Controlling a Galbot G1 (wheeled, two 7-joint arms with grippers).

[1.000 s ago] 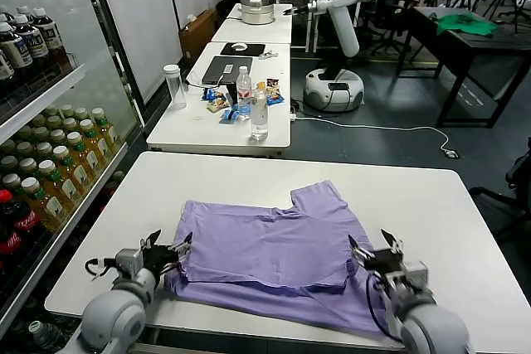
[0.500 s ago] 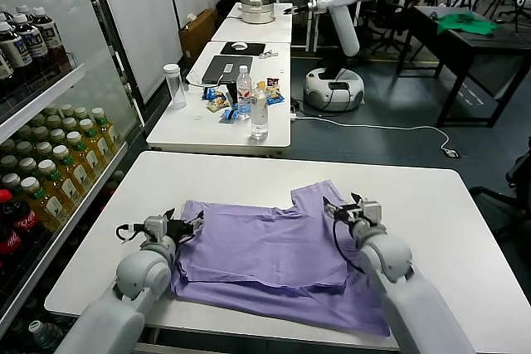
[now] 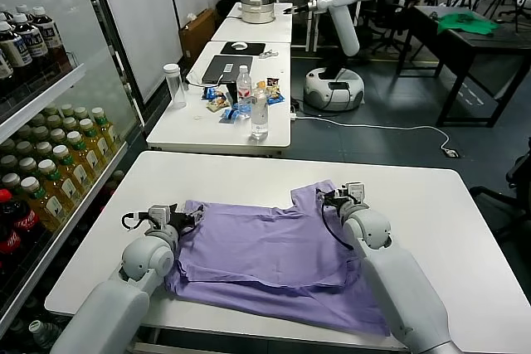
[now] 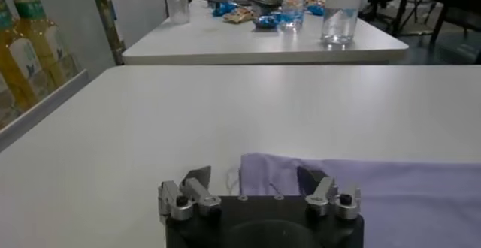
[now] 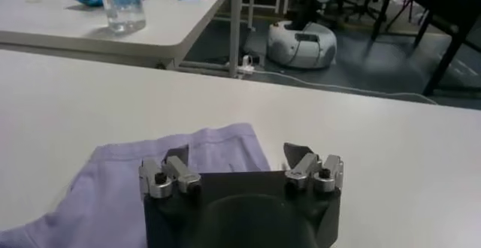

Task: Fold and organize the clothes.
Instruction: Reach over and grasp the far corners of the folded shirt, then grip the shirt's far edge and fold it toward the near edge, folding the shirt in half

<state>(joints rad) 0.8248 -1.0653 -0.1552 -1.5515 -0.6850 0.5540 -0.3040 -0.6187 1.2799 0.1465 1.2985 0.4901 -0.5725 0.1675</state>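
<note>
The lavender T-shirt [image 3: 265,254] lies partly folded on the white table [image 3: 415,196]. My left gripper [image 3: 184,215] is open and low over the shirt's far left corner. In the left wrist view the shirt's corner [image 4: 270,174] lies between the open fingers of the left gripper [image 4: 255,178]. My right gripper [image 3: 336,196] is open at the shirt's far right sleeve [image 3: 319,196]. In the right wrist view the sleeve edge [image 5: 218,148] lies under the right gripper [image 5: 237,155], toward one finger. Neither gripper holds fabric.
A shelf of drink bottles [image 3: 50,172] stands close on the left. Behind my table stands another table [image 3: 224,113] with a water bottle [image 3: 260,113] and a laptop. A white robot [image 3: 340,6] is farther back. A bright green cloth [image 3: 466,24] lies on a dark table.
Both grippers have moved away from me, from the shirt's near corners up its sides to its far corners. The shirt has not visibly shifted.
</note>
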